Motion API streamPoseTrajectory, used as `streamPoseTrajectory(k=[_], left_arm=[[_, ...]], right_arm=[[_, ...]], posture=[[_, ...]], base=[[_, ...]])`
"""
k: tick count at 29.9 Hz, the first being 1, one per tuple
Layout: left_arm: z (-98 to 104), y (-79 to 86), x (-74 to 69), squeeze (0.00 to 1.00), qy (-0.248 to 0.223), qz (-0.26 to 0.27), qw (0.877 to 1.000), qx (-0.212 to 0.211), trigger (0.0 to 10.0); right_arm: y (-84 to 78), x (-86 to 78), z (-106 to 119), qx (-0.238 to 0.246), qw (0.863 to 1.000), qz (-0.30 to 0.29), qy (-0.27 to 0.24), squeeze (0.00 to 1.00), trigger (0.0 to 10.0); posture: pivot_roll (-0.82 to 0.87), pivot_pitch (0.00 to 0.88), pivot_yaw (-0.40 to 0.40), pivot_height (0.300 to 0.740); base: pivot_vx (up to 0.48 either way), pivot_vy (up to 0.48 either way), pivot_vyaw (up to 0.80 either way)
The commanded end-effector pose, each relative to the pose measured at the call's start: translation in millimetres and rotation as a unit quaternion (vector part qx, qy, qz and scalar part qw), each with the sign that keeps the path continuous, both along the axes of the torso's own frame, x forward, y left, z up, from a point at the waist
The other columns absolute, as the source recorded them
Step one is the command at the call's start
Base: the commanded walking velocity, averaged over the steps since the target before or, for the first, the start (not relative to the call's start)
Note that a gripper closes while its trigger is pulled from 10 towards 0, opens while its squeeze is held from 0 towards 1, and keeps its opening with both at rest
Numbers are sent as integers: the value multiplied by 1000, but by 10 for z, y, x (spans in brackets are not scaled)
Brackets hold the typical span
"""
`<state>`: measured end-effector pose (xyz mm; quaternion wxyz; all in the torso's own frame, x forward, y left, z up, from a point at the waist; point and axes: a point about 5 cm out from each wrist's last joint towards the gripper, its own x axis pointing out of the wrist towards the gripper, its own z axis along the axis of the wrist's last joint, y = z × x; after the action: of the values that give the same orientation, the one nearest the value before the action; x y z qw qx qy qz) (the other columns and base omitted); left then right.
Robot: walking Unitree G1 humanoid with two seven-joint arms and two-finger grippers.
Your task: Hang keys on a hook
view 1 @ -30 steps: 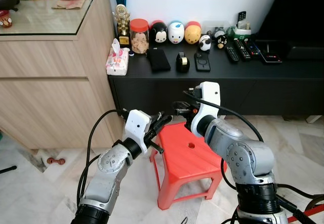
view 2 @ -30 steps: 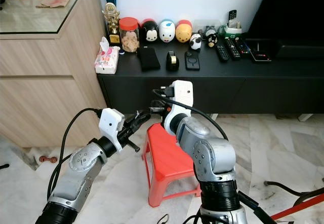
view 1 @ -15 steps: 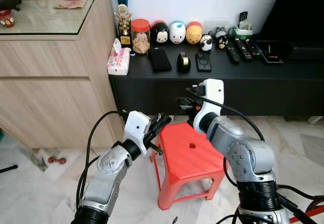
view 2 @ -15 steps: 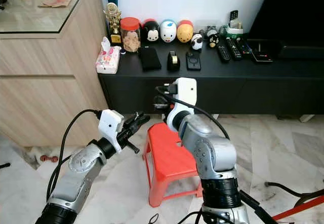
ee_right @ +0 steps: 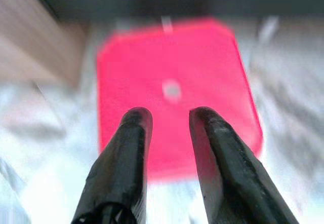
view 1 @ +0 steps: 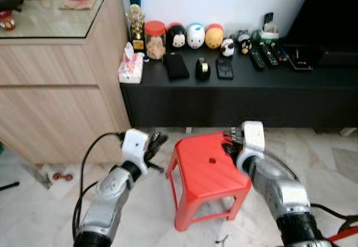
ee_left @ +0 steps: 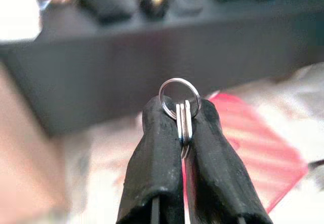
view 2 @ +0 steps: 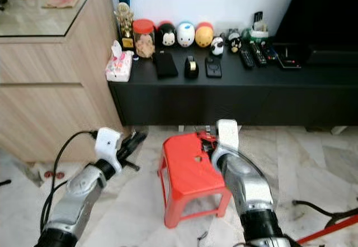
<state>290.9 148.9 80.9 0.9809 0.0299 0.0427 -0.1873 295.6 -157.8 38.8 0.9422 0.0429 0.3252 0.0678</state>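
Observation:
My left gripper is shut on a small bunch of keys, whose silver ring sticks out past the fingertips. In the eye views this left gripper hangs low, just left of a red plastic stool. My right gripper is at the stool's far edge. In the right wrist view, the right gripper is open with nothing between its fingers, and the stool's red seat lies beyond them. Both wrist views are blurred.
A black low console runs along the wall, carrying a tissue pack, a jar, round toy figures and remotes. A wooden cabinet stands at the left. A small object lies on the marble floor.
Both arms have dropped. The right gripper came down from in front of the console to the stool's far edge. The left gripper moved down and left, still holding the keys.

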Motion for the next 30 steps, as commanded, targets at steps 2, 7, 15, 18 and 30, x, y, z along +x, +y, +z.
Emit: streamPoseTrajectory(k=[2,7,15,18,30], left_arm=[[-78,40,-34,0,8,16,1000,16,10000],[-93,11,-50,0,16,5,1000,-3,10000],[-520,252,-106,0,110,79,988,70,10000],[-736,435,-224,0,162,123,975,85,10000],[-1220,574,-618,0,257,158,947,110,10000]], right_arm=[[-32,-101,-186,-14,1000,-2,23,0,10000],[-3,-198,-362,-6,999,8,41,0,10000],[-102,-470,-756,-50,994,17,97,0,10000],[-160,-636,-902,-49,992,3,120,0,10000],[-344,-1211,-1261,-71,977,-39,199,0,10000]], posture=[[-88,106,-62,740],[-93,106,-57,740],[-90,96,-53,740],[-88,87,-50,740],[-86,54,-49,740]], base=[[0,0,0],[0,0,0],[0,0,0],[0,0,0],[0,0,0]])
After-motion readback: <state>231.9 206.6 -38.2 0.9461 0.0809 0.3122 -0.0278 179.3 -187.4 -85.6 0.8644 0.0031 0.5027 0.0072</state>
